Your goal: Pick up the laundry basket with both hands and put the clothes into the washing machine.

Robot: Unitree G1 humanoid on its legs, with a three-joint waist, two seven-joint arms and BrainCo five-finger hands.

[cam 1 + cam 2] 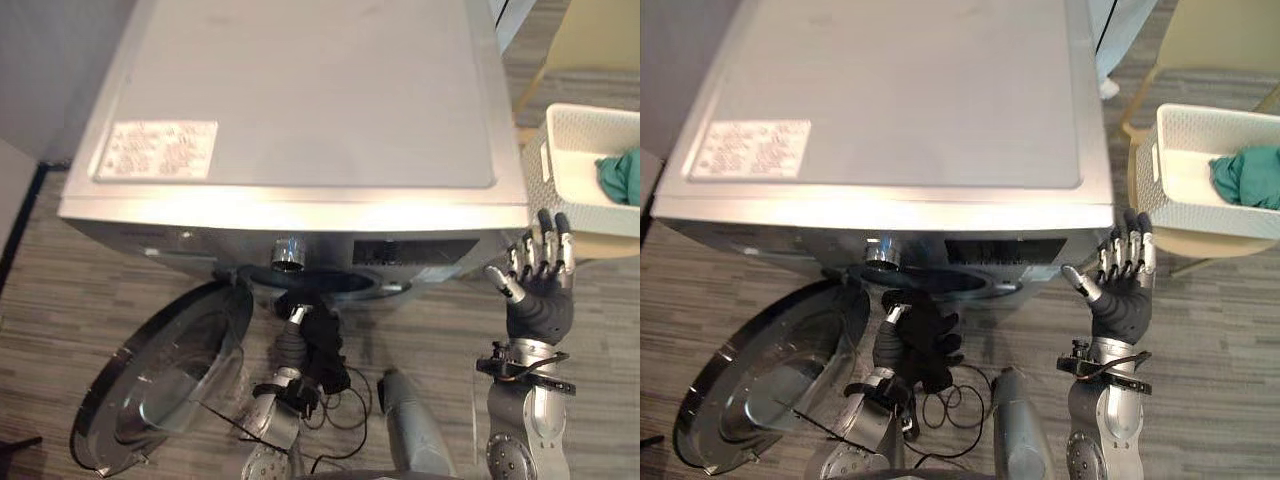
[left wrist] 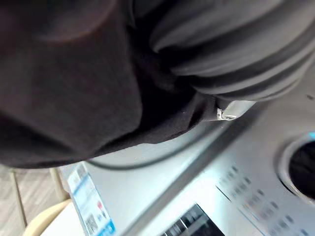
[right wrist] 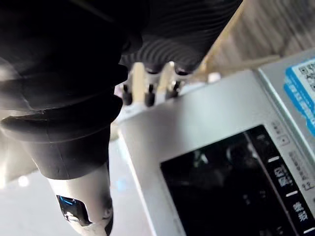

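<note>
Home laundry corner: washing machine (image 1: 300, 110); laundry basket (image 1: 575, 175); wood-look floor (image 1: 60, 270)

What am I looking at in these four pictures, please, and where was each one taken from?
This is a humanoid robot doing laundry. The two wide pictures come from cameras in its head, looking down; the two close ones from cameras on its wrists. Before it stands a washing machine with its round door swung open. The left hand is at the opening with a dark garment; I cannot tell how it is gripped. The right hand is raised, open and empty. To the right, a white basket holds a green garment.
</note>
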